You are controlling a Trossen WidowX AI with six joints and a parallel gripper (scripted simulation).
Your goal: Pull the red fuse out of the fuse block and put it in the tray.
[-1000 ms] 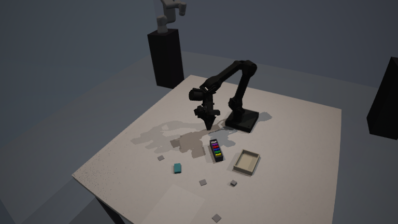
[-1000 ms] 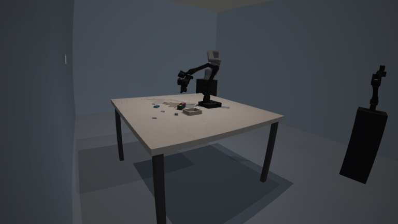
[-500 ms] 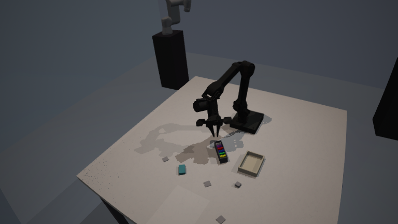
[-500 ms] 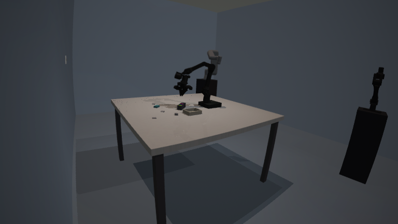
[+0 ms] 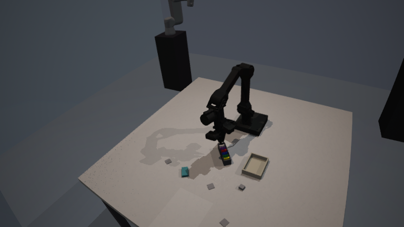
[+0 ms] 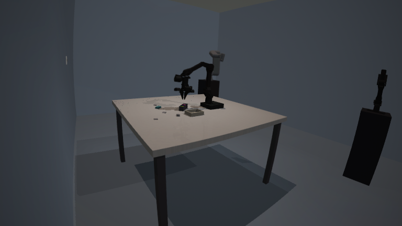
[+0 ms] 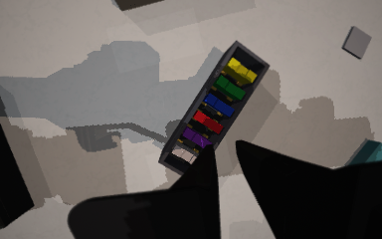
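- Collision is what I am worrying about most: the claw [image 7: 226, 149] is hanging above the near end of the fuse block [image 7: 215, 107] with its fingers set narrowly apart and gripping nothing.
- I am seeing the red fuse [image 7: 208, 121] seated in its slot, ahead of the fingertips, with the purple fuse [image 7: 197, 137] on its near side and the blue fuse [image 7: 218, 105] just beyond it.
- I am judging that a slightly skewed descent would put a finger on the purple fuse or on the block wall, since the neighbours sit tight against the red one.
- I am also doubting whether this narrow gap would straddle the fuse at all.
- The tray [image 5: 255, 165] is lying off to the claw's side, with just its edge showing at the top of the wrist view.
- The left finger is covering part of the white fuse [image 7: 182, 155], and height above the block is hard for me to judge.
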